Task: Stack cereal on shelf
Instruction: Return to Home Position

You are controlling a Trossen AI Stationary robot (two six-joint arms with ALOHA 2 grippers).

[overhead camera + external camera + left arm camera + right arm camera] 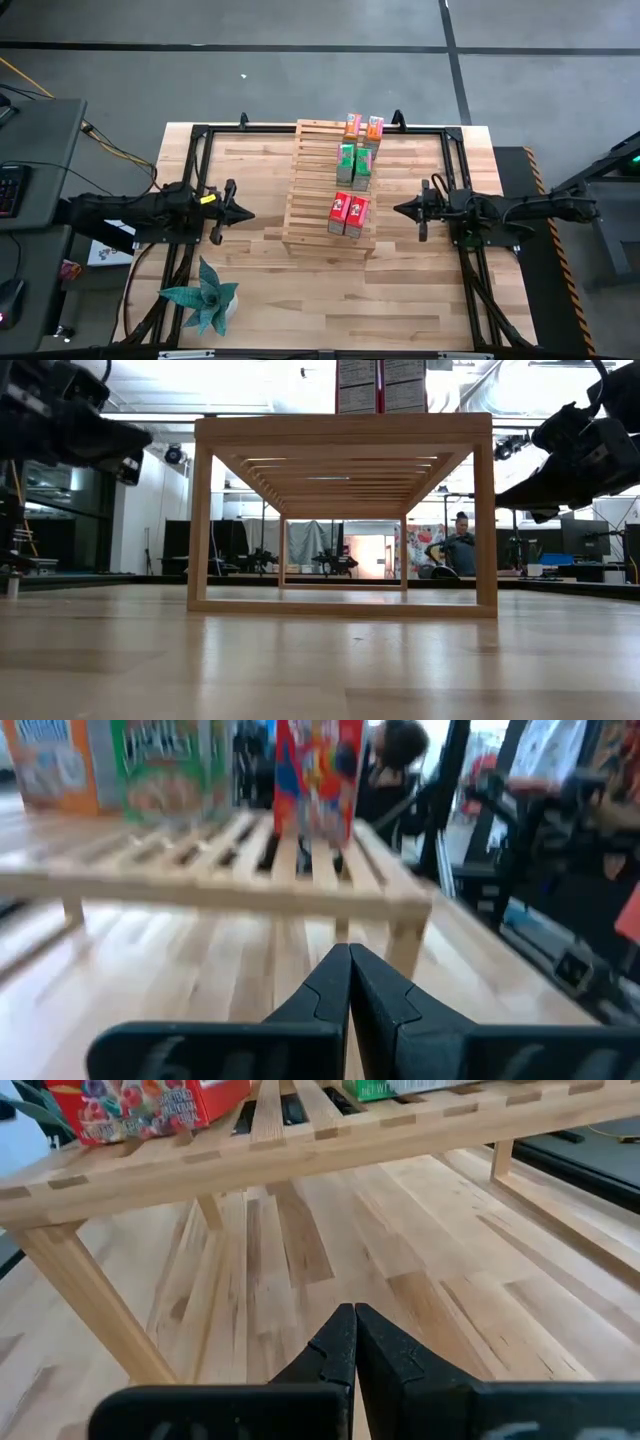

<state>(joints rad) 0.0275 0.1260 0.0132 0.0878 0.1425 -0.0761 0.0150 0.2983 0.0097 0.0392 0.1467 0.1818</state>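
All six cereal boxes stand on the shelf point(310, 190), two by two along its right-hand side in the high view: the orange pair point(361, 126) at the 12 o'clock end, the green pair point(354, 163) in the middle, the red pair point(348, 213) at the 6 o'clock end. No box lies on the table point(420, 300), and neither arm carries one. The stacking looks finished to me, with only the parking of the arms left.

The left gripper point(240, 213) hangs at 9 o'clock of the shelf, clear of it, fingertips pressed together on nothing. The right gripper point(400, 210) faces it from 3 o'clock, also clear, also pinched closed and empty. A plant point(203, 297) sits near 7 o'clock, well apart from the shelf.

From above I cannot tell whether the boxes in each pair touch or leave a sliver between them, nor how squarely they line up. The left wrist view is blurred, shows one box of each colour, and cuts off their tops. The low view cuts the boxes off at its upper edge. A person point(460, 550) shows far off, through the shelf frame.
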